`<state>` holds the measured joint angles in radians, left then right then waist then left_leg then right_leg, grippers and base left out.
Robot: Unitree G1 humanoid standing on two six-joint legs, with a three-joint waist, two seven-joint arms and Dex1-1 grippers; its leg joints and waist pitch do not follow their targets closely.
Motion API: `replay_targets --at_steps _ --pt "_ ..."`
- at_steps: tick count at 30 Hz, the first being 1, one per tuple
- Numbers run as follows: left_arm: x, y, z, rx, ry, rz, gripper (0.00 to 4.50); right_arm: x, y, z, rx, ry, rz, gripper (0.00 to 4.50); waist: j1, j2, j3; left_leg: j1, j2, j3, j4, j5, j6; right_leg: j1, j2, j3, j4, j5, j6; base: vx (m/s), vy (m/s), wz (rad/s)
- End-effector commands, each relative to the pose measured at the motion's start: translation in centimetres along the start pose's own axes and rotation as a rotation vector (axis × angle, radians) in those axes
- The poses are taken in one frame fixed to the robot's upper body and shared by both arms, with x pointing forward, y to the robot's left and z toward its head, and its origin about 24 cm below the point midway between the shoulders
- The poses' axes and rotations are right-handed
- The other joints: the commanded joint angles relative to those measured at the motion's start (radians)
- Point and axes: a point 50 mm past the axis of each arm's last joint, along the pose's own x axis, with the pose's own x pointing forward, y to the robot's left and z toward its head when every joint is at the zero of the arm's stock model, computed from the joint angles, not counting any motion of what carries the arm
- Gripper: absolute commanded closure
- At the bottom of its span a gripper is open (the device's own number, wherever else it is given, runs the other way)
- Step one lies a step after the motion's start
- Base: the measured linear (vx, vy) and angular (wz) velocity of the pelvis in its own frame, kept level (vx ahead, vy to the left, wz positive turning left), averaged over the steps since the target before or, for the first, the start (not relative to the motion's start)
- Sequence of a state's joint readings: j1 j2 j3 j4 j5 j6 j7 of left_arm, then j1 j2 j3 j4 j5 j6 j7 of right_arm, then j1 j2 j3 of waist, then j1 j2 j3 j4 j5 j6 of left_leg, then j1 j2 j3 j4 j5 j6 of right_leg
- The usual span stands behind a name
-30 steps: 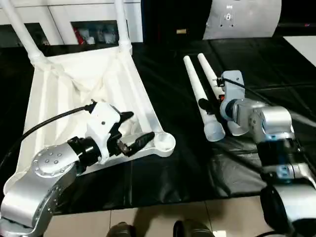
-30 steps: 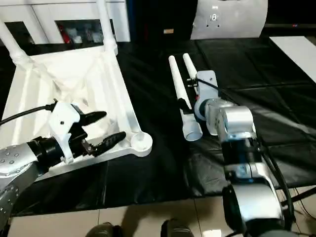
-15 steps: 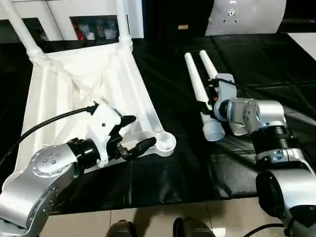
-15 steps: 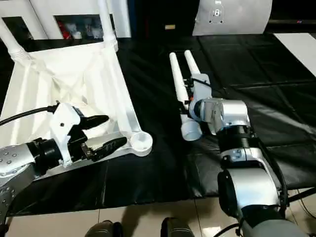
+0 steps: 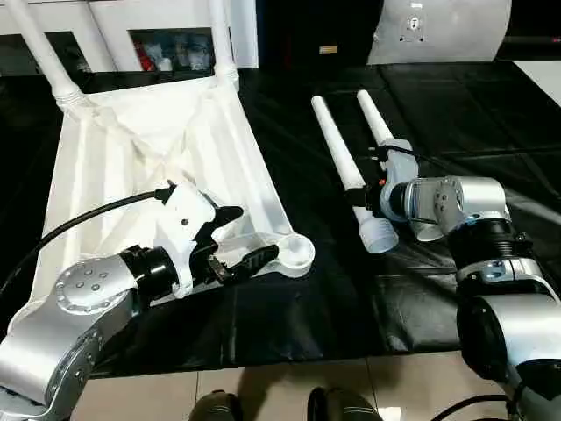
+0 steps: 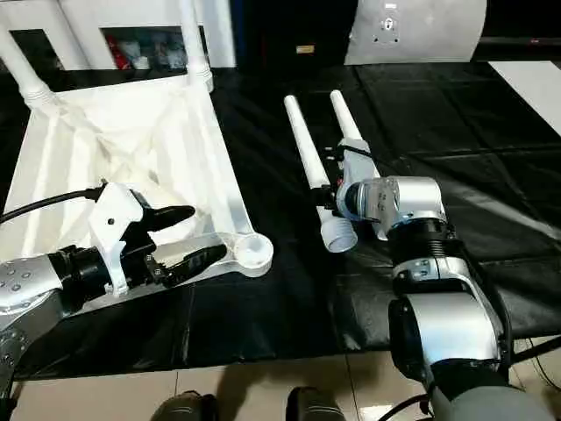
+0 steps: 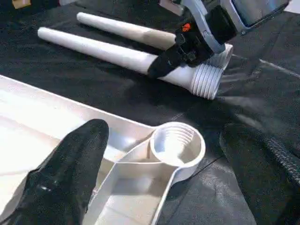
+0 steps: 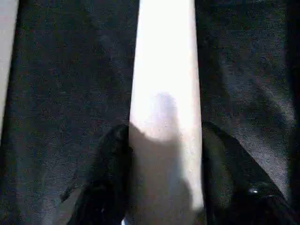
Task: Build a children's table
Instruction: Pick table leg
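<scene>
Lying upside down on the black-covered worktop (image 5: pixel 289 342), the table top (image 5: pixel 149 158) shows its ribbed underside, with two legs already standing in its far corner sockets and the near corner socket (image 7: pixel 177 140) open and threaded. Two loose legs rest side by side on the cloth, well apart from that socket. The nearer leg (image 6: pixel 308 167) sits between the two black fingers of the right end effector (image 8: pixel 161 187); in the right wrist view the fingers flank it on both sides and appear clenched on it, close to its ribbed wide end. The left end effector (image 5: pixel 241 237) is released, its fingers spread above the table top's near edge beside the open socket.

To do this well, I would judge that the leg must be lifted clear of its neighbour, tipped upright, and its threaded end centred squarely over the socket before turning. The left end effector could press on the rim to stop the table top sliding.
</scene>
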<state>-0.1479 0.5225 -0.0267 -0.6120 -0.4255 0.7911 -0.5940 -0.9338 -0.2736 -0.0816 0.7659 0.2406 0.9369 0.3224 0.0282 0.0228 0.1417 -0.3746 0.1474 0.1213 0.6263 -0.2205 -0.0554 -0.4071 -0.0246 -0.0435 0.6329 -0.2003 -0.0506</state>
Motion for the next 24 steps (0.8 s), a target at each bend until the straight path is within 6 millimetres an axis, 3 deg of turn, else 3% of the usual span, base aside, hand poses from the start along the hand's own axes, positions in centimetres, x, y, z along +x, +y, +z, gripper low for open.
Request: replay_targets --at_steps 1,7,9,10,13,15,17,19,20,22,24 --pt "0.0 0.1 0.0 -0.004 0.003 0.003 0.23 0.0 -0.3 -0.1 0.016 0.012 -0.003 2.62 0.004 0.000 -0.088 0.000 0.060 0.001 -0.063 0.034 0.055 0.073 -0.104 0.059 -0.061 -0.031 -0.288 0.000 0.000 0.00" --pt "0.1 0.5 0.2 -0.004 -0.022 0.052 0.23 -0.3 -0.5 0.7 0.039 -0.061 0.001 2.64 0.008 -0.003 -0.096 -0.002 0.060 0.002 -0.061 0.055 0.057 0.076 -0.104 0.058 -0.056 -0.004 -0.286 0.000 0.000 0.00" --pt "0.3 1.1 0.4 -0.005 -0.037 0.102 0.23 -0.7 -0.4 1.4 0.073 -0.155 0.028 2.64 0.011 -0.002 -0.099 -0.003 0.059 0.005 -0.059 0.057 0.060 0.076 -0.105 0.059 -0.057 0.005 -0.283 0.000 0.000 0.00" --pt "0.8 2.0 0.6 -0.001 -0.054 0.187 0.23 -1.4 -0.4 2.4 0.132 -0.317 0.088 2.64 0.012 -0.001 -0.102 -0.003 0.059 0.005 -0.057 0.056 0.060 0.077 -0.104 0.059 -0.056 0.006 -0.280 0.000 0.000 0.00" --pt "1.5 2.8 1.2 -0.008 -0.094 0.239 0.23 -2.0 -0.6 2.9 0.105 -0.437 0.085 2.65 0.018 -0.003 -0.108 -0.001 0.059 0.005 -0.056 0.083 0.083 0.077 -0.101 0.057 -0.051 0.053 -0.272 0.000 0.000 0.00" --pt "2.4 3.2 2.0 -0.035 -0.139 0.264 0.23 -2.5 -0.3 2.8 0.017 -0.575 0.073 2.65 0.022 0.002 -0.108 -0.002 0.059 0.006 -0.054 0.071 0.082 0.076 -0.104 0.057 -0.055 0.035 -0.267 0.000 0.000 0.00" --pt "3.0 3.5 2.6 -0.081 -0.178 0.273 0.23 -2.7 0.1 2.5 0.026 -0.593 0.160 2.65 0.023 -0.001 -0.106 -0.004 0.055 0.008 -0.054 0.067 0.086 0.078 -0.101 0.058 -0.057 0.031 -0.269 0.000 0.000 0.00" --pt "4.2 3.8 3.7 -0.167 -0.259 0.256 0.05 -3.7 1.2 2.2 0.112 -0.627 0.437 2.65 0.030 -0.004 -0.107 -0.005 0.053 0.006 -0.054 0.036 0.094 0.086 -0.102 0.058 -0.065 -0.010 -0.268 0.000 0.000 0.00" --pt "4.2 3.8 3.7 -0.167 -0.259 0.256 0.05 -3.7 1.2 2.2 0.112 -0.627 0.437 2.65 0.029 -0.003 -0.107 -0.004 0.053 0.005 -0.055 0.035 0.098 0.084 -0.102 0.058 -0.066 -0.016 -0.268 0.000 0.000 0.00" --pt "5.4 3.9 5.1 -0.252 -0.363 0.201 0.00 -6.2 2.5 1.6 0.160 -0.739 0.778 2.65 0.035 -0.005 -0.108 -0.005 0.058 0.003 -0.054 0.039 0.127 0.085 -0.105 0.057 -0.069 -0.020 -0.255 0.000 0.000 0.00" --pt "6.0 3.9 5.8 -0.290 -0.391 0.179 0.00 -6.6 3.2 1.1 0.120 -0.729 0.847 2.65 0.038 -0.004 -0.111 -0.004 0.063 -0.003 -0.054 0.071 0.144 0.080 -0.104 0.051 -0.064 0.004 -0.252 0.000 0.000 0.00"
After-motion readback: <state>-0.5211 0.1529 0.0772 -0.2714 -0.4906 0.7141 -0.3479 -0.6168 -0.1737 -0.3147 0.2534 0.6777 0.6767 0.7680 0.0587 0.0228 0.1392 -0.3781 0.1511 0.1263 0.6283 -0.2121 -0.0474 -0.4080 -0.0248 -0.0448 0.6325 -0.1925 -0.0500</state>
